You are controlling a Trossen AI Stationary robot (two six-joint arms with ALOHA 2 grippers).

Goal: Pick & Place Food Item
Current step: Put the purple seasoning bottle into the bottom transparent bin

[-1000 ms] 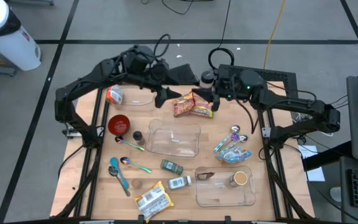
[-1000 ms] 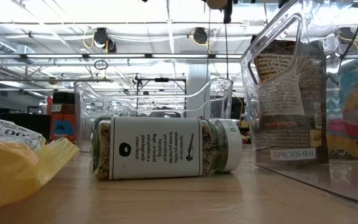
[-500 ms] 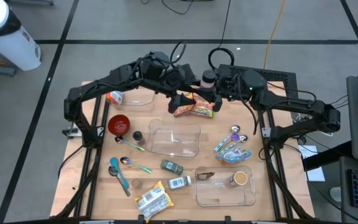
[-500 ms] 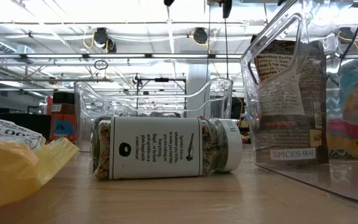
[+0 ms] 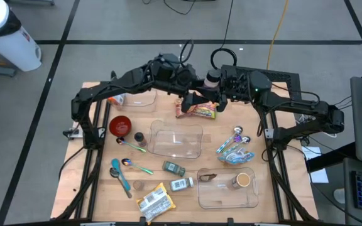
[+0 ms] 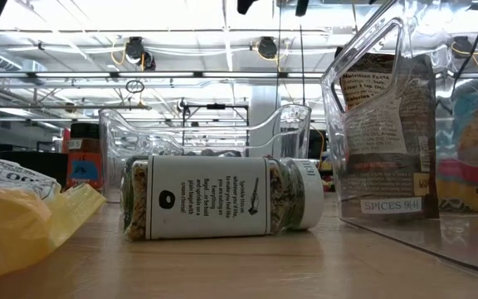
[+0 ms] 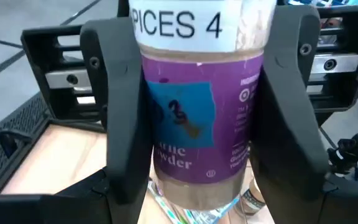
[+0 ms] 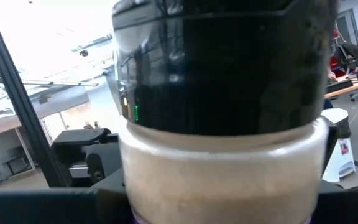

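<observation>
Above the table's far edge, I have both grippers at one spice jar (image 7: 194, 118).
Left gripper (image 5: 201, 99) is part open around it; right gripper (image 5: 220, 95) clamps it.

Both claws meet at a spice jar (image 5: 212, 78) above the snack packets (image 5: 197, 110).

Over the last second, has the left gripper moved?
Yes. In the high view the left gripper has swung rightward along the table's far edge, from above the clear tray to over the snack packets, meeting the right gripper.

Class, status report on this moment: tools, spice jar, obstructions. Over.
Left tool part open around purple-labelled spice jar. Right tool grips it. Nothing obstructing.
</observation>
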